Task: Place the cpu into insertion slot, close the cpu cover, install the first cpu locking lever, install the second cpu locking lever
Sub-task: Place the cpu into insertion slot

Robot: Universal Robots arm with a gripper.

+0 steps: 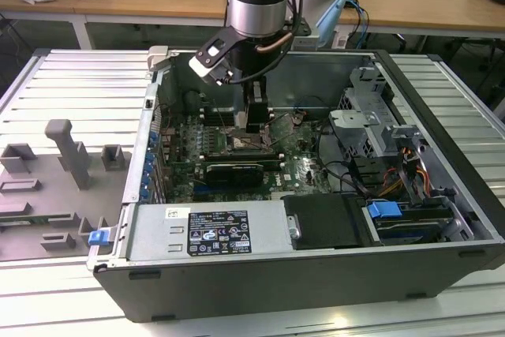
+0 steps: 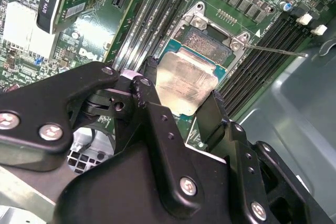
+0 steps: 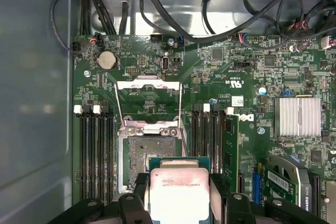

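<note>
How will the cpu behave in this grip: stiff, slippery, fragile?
The cpu looks like a thin rigid plate, so probably stiff and light. Its smooth metal top and thin edges between the fingers may slip. Likely fragile if it tilts over the slot.

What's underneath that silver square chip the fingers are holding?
Under the cpu, gripped by the fingers, lies the insertion slot. Its dark centre and silver rim show past the chip's edge. The part directly beneath is covered by the chip.

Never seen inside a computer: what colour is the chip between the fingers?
The cpu is pale silver with a green rim, clearest in the second wrist view.
</note>
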